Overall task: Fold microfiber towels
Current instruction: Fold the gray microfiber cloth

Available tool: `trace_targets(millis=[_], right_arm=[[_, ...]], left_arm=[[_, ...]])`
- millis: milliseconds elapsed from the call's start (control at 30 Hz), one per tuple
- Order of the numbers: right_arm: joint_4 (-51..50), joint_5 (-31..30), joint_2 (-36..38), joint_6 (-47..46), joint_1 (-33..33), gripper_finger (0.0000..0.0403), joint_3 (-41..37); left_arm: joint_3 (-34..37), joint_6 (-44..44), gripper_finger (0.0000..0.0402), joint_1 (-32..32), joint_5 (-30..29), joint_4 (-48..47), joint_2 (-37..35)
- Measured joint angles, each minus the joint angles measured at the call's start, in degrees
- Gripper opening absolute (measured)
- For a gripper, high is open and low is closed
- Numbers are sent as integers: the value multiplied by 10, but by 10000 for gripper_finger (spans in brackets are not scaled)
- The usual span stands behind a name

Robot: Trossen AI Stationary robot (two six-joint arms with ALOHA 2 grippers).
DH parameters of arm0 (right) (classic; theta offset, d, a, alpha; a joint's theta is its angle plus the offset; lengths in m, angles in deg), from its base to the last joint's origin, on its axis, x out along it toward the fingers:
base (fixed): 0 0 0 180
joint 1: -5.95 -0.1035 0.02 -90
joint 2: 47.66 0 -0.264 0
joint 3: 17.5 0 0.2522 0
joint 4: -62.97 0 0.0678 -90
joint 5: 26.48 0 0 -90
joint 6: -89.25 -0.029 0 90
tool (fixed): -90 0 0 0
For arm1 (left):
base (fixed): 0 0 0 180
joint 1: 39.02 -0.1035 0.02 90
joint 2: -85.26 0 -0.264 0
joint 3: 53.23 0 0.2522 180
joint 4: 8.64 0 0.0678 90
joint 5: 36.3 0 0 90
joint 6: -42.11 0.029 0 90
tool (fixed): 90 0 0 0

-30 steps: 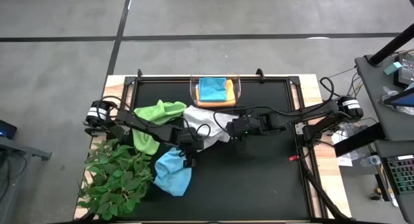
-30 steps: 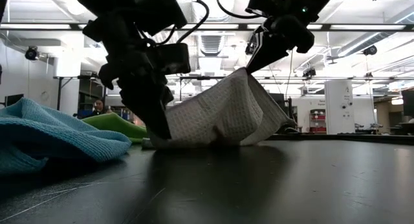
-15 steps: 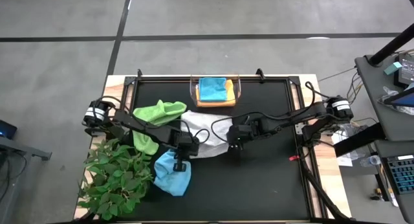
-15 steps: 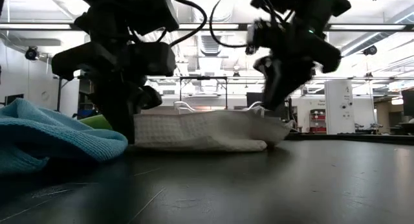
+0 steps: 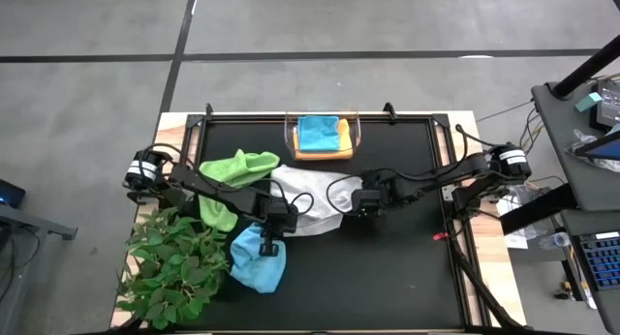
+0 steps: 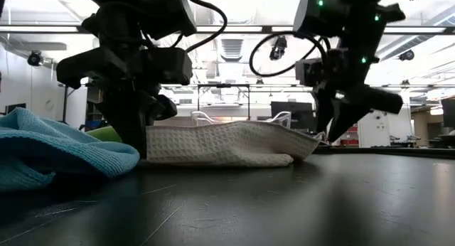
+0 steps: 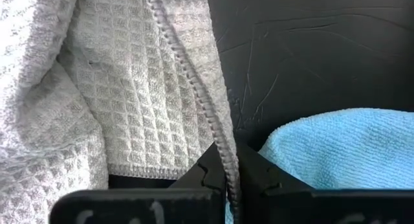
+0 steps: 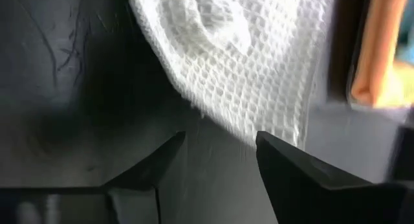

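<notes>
**White towel: pinched at one side, free at the other**

Left gripper (image 7: 228, 179): pressed together on the hemmed edge of the white towel (image 5: 308, 203), down at the mat (image 5: 387, 267). Blue towel (image 5: 258, 260) just beside it; green towel (image 5: 235, 170) behind.

Right gripper (image 8: 217, 146): fingers spread, holding nothing, just off the white towel's far edge.

White towel lies low and rumpled between the two grippers.

Bin (image 5: 324, 138) beyond, with towels inside. Plant (image 5: 174, 267) beside the left arm.

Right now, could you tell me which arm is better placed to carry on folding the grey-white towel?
Probably the left. The left gripper is shut on the grey-white towel, pinching its hemmed edge. The right gripper is open beside the towel's other side, holding nothing, so it would have to regrasp first.
</notes>
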Motion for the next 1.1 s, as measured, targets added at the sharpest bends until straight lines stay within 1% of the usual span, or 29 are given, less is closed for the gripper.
trace_targets(millis=[100, 167, 267, 367, 500, 600, 733, 867, 967, 1100], right_arm=[[58, -1, 0, 28, 10, 170, -24], [90, -13, 0, 41, 18, 166, -37], [109, -14, 0, 60, 32, 147, -48], [110, -7, -1, 65, 45, 106, -53], [109, 13, -1, 70, 55, 26, -59], [101, -13, 11, 76, 50, 12, -59], [30, -73, 57, 74, 31, 9, -29], [-70, -118, 120, 38, 6, 9, 20], [-133, -137, 171, 9, -14, 9, 65], [-204, -135, 223, -40, -41, 9, 142]], left_arm=[[0, 0, 0, 0, 0, 0, 0], [0, 0, 0, 0, 0, 0, 0], [0, 0, 0, 0, 0, 0, 0], [0, 0, 0, 0, -1, 0, 0], [0, 0, 0, 0, -1, 0, 0], [-9, 0, 0, 0, -1, -1, 0], [-32, 0, 0, 0, -2, -3, -19], [-68, 1, 0, 0, -16, -24, -48], [-99, 5, 0, 0, -28, -48, -74], [-137, 21, 0, 0, -37, -85, -107]])
